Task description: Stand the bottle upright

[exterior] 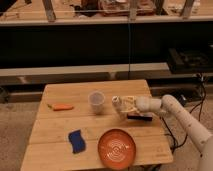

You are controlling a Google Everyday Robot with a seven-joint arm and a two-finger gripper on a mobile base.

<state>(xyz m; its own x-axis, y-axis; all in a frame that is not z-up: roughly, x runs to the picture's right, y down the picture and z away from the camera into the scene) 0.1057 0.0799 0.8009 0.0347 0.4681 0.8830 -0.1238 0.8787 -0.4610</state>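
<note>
Gripper gripping the bottle, mid-table, just right of the cup.
The jaws are pinching shut on the bottle's body. It is leaning, cap toward the cup, and not yet standing on the table. The grasp looks done, with righting, setting down and releasing remaining.

A translucent plastic cup is standing upright near the middle of the wooden counter. A flat orange thing is lying well apart from it, toward the left edge. A blue sponge is resting near the front, and an orange plate is sitting beside it. A small black object is lying near the right edge.
</note>
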